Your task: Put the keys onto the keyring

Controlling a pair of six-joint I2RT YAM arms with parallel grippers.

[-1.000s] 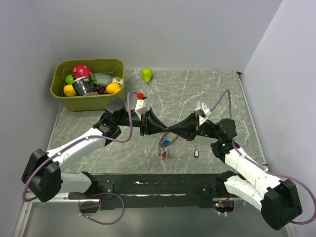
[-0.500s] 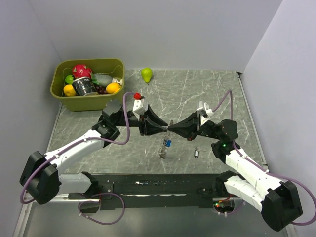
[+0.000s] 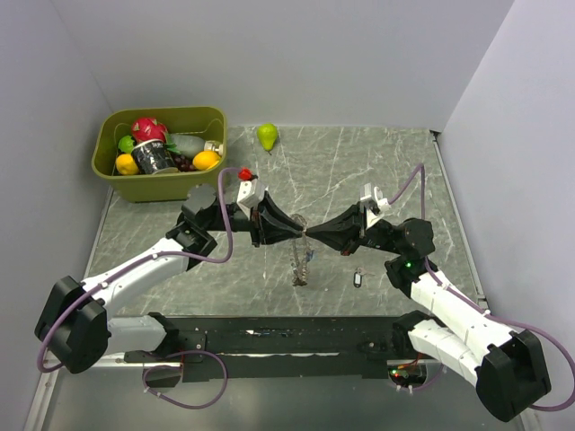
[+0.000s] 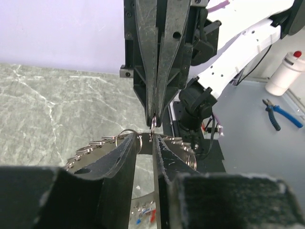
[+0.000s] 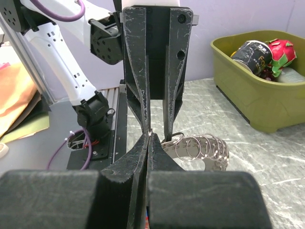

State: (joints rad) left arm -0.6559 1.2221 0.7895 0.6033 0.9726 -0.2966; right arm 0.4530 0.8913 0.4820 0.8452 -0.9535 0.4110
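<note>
Both fingertip pairs have stayed in nearly the same place since one second ago. The large thin grey metal keyring with the toothed rim [image 5: 206, 157] now shows the top camera a narrower profile than it did then.

Locate the keyring in the air above the grey marbled table top [image 3: 377, 171]. It hangs straight below the point where the two grippers meet tip to tip. Small wire loops line its rim. Small keys with blue and red plastic tags [image 4: 151, 215] show just below the keyring in the left wrist view.

Check the right gripper [image 5: 148, 138]: its jaws are fully closed, pinching one small wire loop at the top of the keyring.

Check the left gripper [image 4: 151, 142]: its jaws stand a narrow way apart, one fingertip on each side of the keyring's top rim. You cannot tell whether either pad touches the metal.

One further key with a dark tag [image 3: 358, 279] lies flat on the table. It is near the keyring on the right arm's side, and apart from it.

A green pear [image 3: 267, 136] stands well beyond the keyring, toward the far wall.

An olive-green plastic bin [image 3: 162, 189] sits well apart from the keyring, beyond it and on the left arm's side. It holds yellow fruit, a pink dragon fruit and a dark can.
</note>
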